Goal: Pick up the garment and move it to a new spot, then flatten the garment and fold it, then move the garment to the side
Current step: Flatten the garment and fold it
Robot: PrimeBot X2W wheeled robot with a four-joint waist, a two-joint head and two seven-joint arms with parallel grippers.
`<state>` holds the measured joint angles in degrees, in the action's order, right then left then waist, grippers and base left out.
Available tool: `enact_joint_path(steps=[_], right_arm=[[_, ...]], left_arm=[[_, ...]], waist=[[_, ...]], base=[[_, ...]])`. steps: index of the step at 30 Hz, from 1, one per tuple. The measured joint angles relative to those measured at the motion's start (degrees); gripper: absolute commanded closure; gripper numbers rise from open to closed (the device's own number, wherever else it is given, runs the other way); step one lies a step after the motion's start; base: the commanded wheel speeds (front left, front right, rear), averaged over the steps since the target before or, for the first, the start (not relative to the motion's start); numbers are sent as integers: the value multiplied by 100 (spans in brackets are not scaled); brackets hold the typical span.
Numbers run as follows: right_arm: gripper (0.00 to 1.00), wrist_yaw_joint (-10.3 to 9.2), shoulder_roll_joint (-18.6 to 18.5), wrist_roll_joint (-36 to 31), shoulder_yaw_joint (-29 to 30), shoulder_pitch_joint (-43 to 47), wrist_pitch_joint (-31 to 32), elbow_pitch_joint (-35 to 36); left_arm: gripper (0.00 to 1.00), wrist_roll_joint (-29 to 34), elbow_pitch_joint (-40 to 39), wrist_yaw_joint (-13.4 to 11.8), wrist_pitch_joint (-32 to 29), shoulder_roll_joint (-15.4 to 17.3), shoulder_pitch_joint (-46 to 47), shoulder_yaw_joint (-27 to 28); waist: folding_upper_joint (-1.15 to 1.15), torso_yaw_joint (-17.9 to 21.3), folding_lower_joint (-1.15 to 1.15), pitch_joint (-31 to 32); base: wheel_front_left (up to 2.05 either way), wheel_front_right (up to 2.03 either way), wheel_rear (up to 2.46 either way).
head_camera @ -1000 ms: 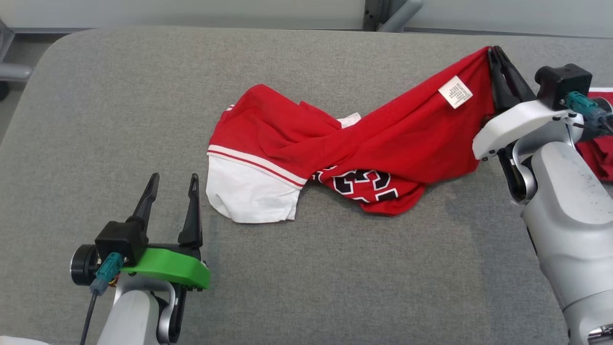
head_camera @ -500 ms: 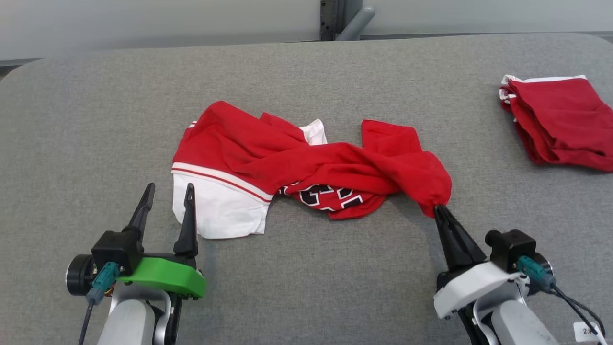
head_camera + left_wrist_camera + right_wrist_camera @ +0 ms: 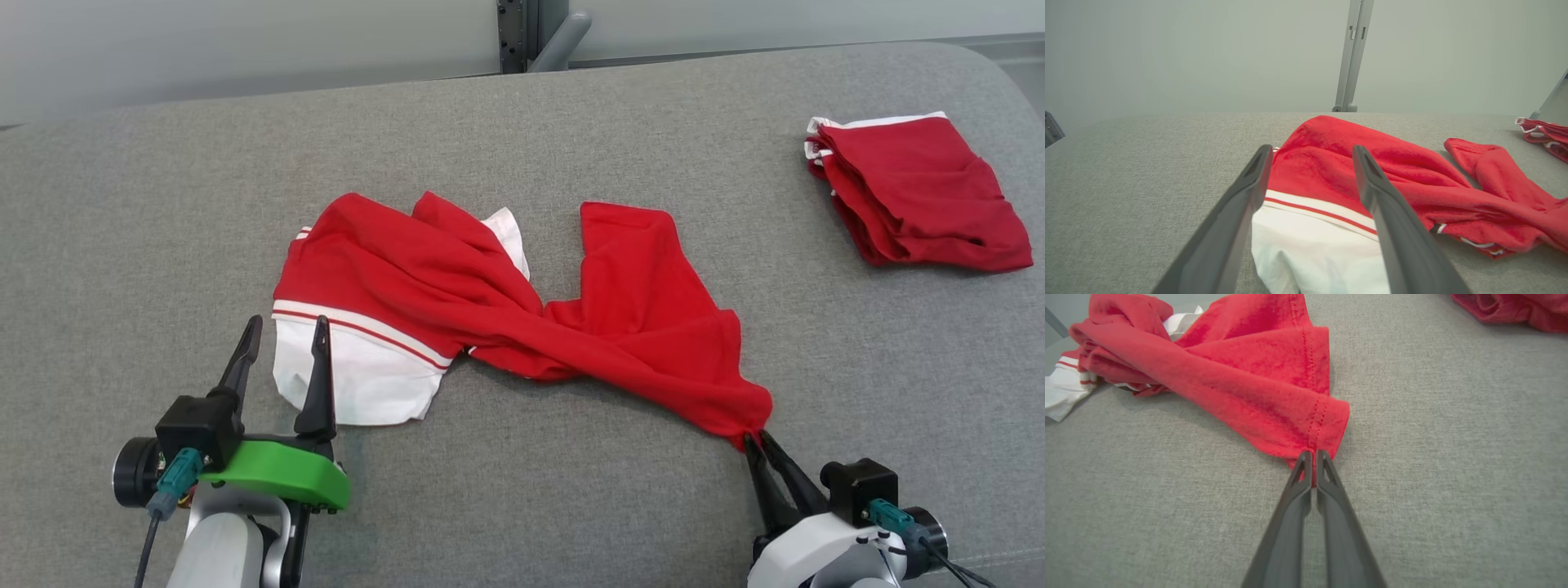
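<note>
The garment (image 3: 490, 302), a red jersey with a white sleeve and white stripes, lies twisted across the middle of the grey table (image 3: 571, 506). My right gripper (image 3: 757, 441) is low at the near right, shut on the garment's red hem corner; in the right wrist view the cloth (image 3: 1249, 375) is pinched between the fingertips of that gripper (image 3: 1310, 454). My left gripper (image 3: 287, 327) stands open at the near left, its fingers either side of the white sleeve's edge. The left wrist view has the garment (image 3: 1331, 163) just beyond this open gripper (image 3: 1311, 151), with no contact.
A second red garment (image 3: 914, 196), folded, lies at the table's far right. A grey post (image 3: 522, 33) rises behind the far edge. Bare grey table runs along the near edge between my arms and at the far left.
My right gripper has dragged the garment's corner from the far right down to the near right, turning the cloth over so the printed number is hidden. The head camera also shifted. The left gripper moved a little.
</note>
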<state>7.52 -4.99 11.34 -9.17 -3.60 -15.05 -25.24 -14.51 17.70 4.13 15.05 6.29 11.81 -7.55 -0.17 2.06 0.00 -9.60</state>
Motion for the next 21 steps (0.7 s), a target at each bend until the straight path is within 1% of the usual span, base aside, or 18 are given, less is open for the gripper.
enact_joint_path(steps=[6, 10, 13, 18, 21], right_arm=[[0, 0, -54, -62, -21, 10, 0, 40], [0, 0, -133, -132, 134, 179, 0, 223], [0, 0, -177, -182, 341, 275, 1, 486], [0, 0, -102, -220, 621, 273, 1, 1122], [0, 0, -79, -289, 888, 265, 0, 1512]], left_arm=[[0, -15, -16, 8, 0, -19, -42, 66], [0, -41, -60, -3, 0, -45, -64, 129], [0, -42, -75, -10, 0, -51, -93, 189], [0, -42, -96, -19, 0, -86, -177, 233], [0, -42, -86, -19, 0, -110, -193, 246]], waist=[[0, -10, 0, -74], [0, -13, 0, -144], [0, -1, 0, -145], [0, 20, 0, -66], [0, 15, 0, -1]], base=[[0, 0, 0], [0, 0, 0], [0, 0, 0], [0, 0, 0], [0, 0, 0]])
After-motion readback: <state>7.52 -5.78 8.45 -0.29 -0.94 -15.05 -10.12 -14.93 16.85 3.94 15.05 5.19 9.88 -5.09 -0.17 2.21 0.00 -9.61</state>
